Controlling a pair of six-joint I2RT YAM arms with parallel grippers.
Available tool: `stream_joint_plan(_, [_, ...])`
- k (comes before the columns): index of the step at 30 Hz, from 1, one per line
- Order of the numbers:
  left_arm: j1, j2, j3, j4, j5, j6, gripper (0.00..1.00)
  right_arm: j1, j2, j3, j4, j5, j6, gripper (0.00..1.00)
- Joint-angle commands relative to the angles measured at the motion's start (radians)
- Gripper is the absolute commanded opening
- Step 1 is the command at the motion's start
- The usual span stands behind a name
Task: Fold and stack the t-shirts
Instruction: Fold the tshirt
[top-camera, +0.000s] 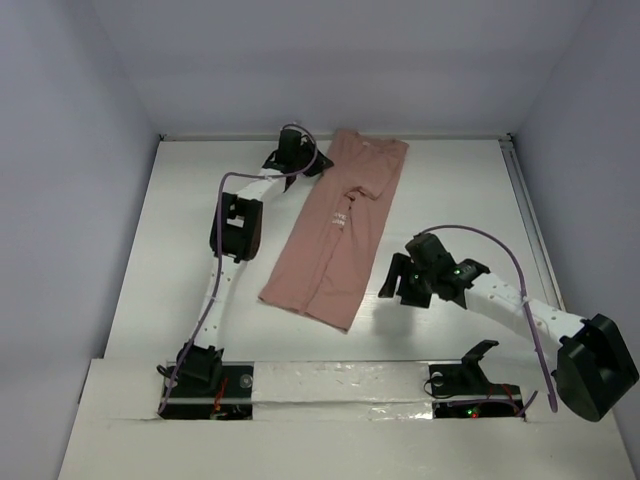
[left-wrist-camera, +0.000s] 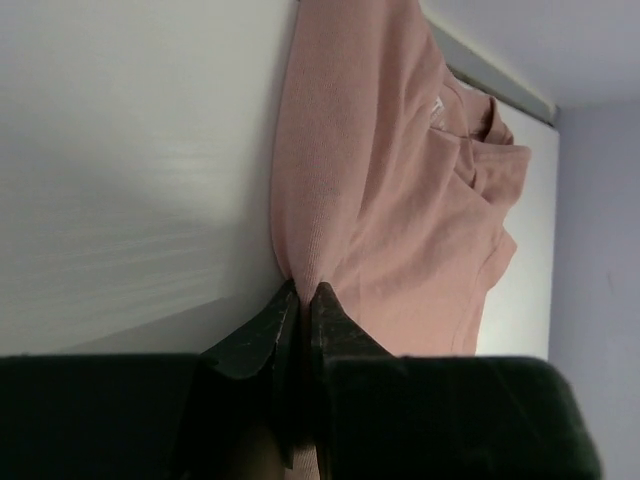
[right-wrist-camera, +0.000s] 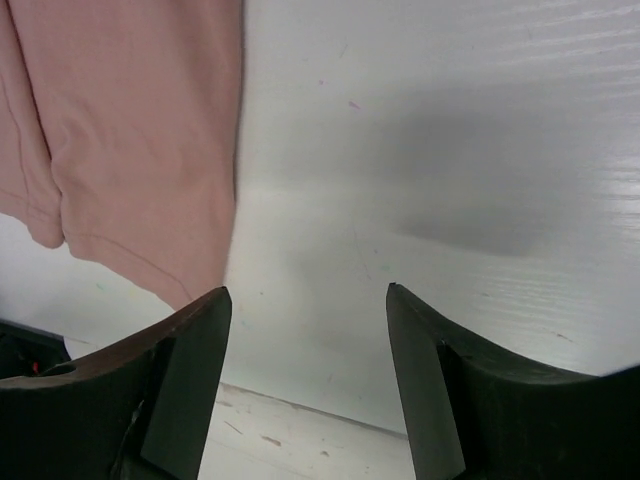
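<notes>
As it lies, shirt (top-camera: 340, 240): folded lengthwise
left end effector (left-wrist-camera: 300, 288): pinching shirt, 11 o'clock
right end effector (right-wrist-camera: 308, 292): jaws apart, empty

A white tabletop (top-camera: 450, 190), faintly scuffed, boxed in by plain pale lavender-grey walls (top-camera: 330, 60); soft, even light, mild shadows.

Open table (top-camera: 455, 190) right of t-shirt (top-camera: 330, 250)

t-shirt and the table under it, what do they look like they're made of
t-shirt: soft knit fabric, probably cotton jersey, matte; a fine knit texture shows and it drapes in loose folds.
table: hard, smooth white board, perhaps painted or laminated; it has a slight sheen, faint streaks and small scuffs.
</notes>
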Motion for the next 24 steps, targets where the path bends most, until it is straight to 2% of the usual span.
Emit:
stream_joint_plan(1, [0.086,-0.167,-0.100,0.008,-0.118,0.028,0.00,0.001,0.007,-0.039,0.053,-0.083,-0.013,0.70])
stream_joint_plan(5, [0.109,-0.270,-0.286,0.040,-0.147,0.059,0.00,0.001,0.023,-0.021,0.062,-0.095,-0.029,0.74])
stream_joint_plan(6, [0.118,-0.291,-0.311,0.034,-0.149,0.071,0.18,0.001,0.032,-0.013,0.064,-0.104,-0.039,0.76])
stream_joint_plan(7, [0.118,-0.345,-0.339,-0.001,-0.162,0.112,0.29,0.001,0.056,0.002,0.062,-0.120,-0.050,0.79])
stream_joint_plan(8, [0.118,-0.383,-0.436,-0.009,-0.172,0.134,0.41,0.001,0.067,0.004,0.064,-0.130,-0.053,0.79])
stream_joint_plan(10, [0.118,-0.559,-0.596,-0.006,-0.260,0.184,0.55,0.001,0.082,-0.003,0.093,-0.167,-0.044,0.78])
stream_joint_plan(11, [0.132,-0.619,-0.764,-0.012,-0.287,0.195,0.60,0.001,0.084,-0.024,0.111,-0.176,-0.037,0.78])
stream_joint_plan(12, [0.143,-0.683,-0.846,-0.023,-0.320,0.200,0.66,0.001,0.086,-0.039,0.166,-0.189,-0.024,0.77])
stream_joint_plan(13, [0.152,-0.809,-0.935,-0.032,-0.336,0.204,0.68,0.001,0.090,-0.056,0.198,-0.207,-0.003,0.72])
stream_joint_plan(14, [0.152,-0.866,-1.089,-0.076,-0.348,0.208,0.69,0.001,0.108,-0.073,0.225,-0.210,0.012,0.70])
stream_joint_plan(16, [0.152,-1.027,-1.230,-0.159,-0.344,0.208,0.68,0.001,0.135,-0.117,0.332,-0.256,0.055,0.64])
stream_joint_plan(17, [0.134,-1.072,-1.353,-0.194,-0.338,0.194,0.68,0.001,0.157,-0.131,0.370,-0.271,0.075,0.62])
stream_joint_plan(22, [0.071,-1.334,-1.575,-0.407,-0.264,0.152,0.62,0.022,0.220,-0.190,0.577,-0.307,0.210,0.60])
stream_joint_plan(24, [0.061,-1.386,-1.641,-0.449,-0.255,0.128,0.61,0.050,0.266,-0.197,0.639,-0.319,0.239,0.58])
